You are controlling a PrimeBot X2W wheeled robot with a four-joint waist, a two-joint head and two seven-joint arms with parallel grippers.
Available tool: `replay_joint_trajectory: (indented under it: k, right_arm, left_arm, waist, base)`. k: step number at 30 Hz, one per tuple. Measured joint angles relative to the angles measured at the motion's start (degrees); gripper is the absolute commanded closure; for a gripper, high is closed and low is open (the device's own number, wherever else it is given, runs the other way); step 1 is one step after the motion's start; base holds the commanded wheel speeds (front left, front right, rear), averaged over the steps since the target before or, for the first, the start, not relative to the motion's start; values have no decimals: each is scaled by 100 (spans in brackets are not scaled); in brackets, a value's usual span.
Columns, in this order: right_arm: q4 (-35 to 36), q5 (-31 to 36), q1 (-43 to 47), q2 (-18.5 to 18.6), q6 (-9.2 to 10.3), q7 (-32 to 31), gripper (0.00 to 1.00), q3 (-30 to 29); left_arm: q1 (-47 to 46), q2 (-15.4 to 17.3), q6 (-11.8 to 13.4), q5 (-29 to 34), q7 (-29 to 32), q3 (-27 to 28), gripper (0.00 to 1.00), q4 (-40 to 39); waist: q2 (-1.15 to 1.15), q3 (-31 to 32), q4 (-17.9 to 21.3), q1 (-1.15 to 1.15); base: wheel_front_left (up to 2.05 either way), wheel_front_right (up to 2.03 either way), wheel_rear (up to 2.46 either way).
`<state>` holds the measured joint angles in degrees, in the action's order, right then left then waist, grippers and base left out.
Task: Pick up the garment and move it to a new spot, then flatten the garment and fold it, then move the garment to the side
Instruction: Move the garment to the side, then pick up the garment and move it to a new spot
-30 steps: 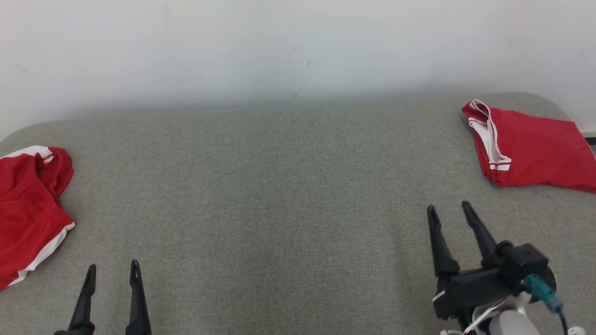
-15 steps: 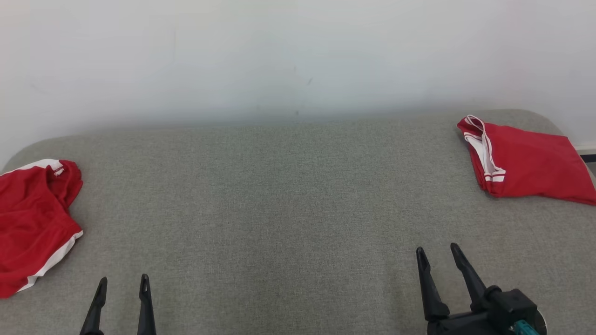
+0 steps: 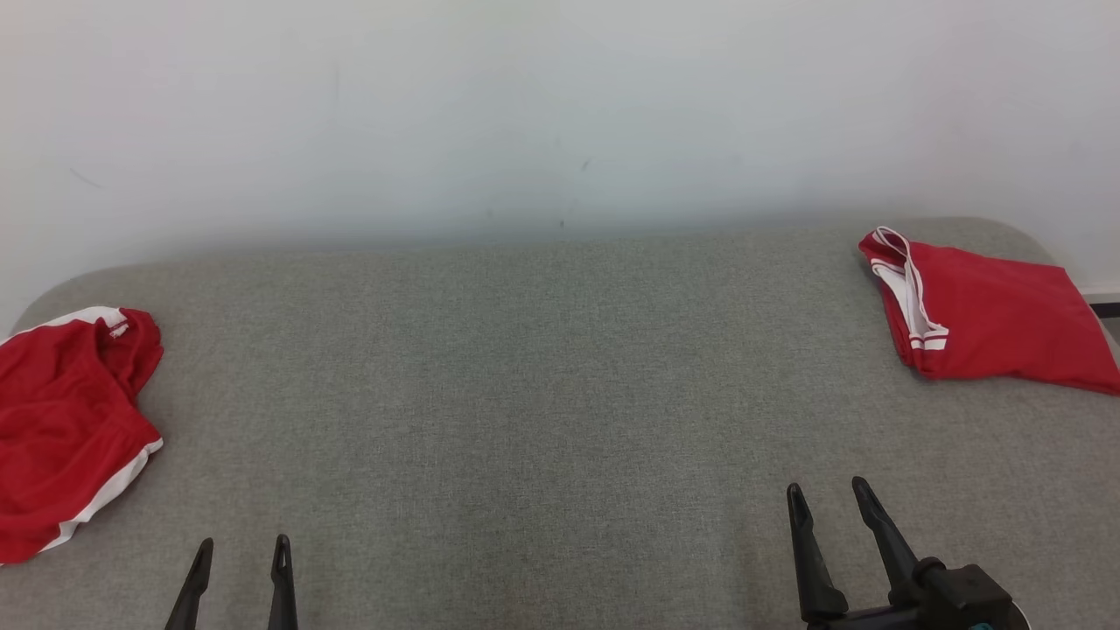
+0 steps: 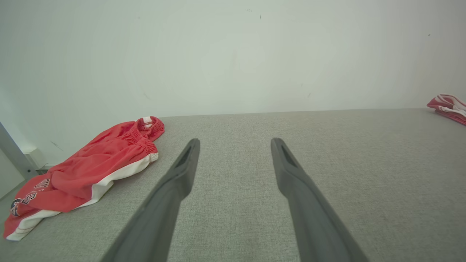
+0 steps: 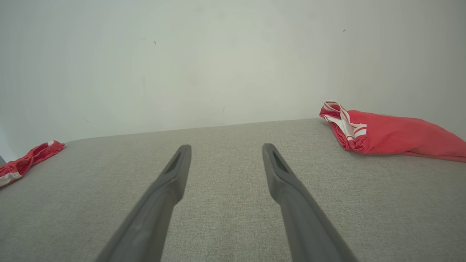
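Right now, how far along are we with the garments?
Looks done: the folded red garment lies at the far right of the grey surface. In hand: nothing; left hand and right hand are open and empty. Left: the crumpled red garment at the left edge, not yet picked up, flattened or folded.

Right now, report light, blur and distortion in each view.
Head view: soft even light, no glare, far edge of the grey surface hazy. Left wrist view: wide-angle stretch, left tool looms large and soft, shorts sharp. Right wrist view: same stretch on the right tool, folded garment crisp, faint shadow beneath.
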<state>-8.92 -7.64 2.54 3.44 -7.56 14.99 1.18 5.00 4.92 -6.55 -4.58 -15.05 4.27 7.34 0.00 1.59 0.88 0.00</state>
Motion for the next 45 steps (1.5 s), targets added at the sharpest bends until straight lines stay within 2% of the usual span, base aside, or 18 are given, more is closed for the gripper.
replay_joint_trajectory:
  k: [45]
  right_arm:
    - [-73,107,132,-46,0,0,0,-133]
  left_arm:
    - [-4,143,-48,-123,0,-125,0,182]
  waist:
    - [0,107,-196,1]
  base:
    - [0,0,0]
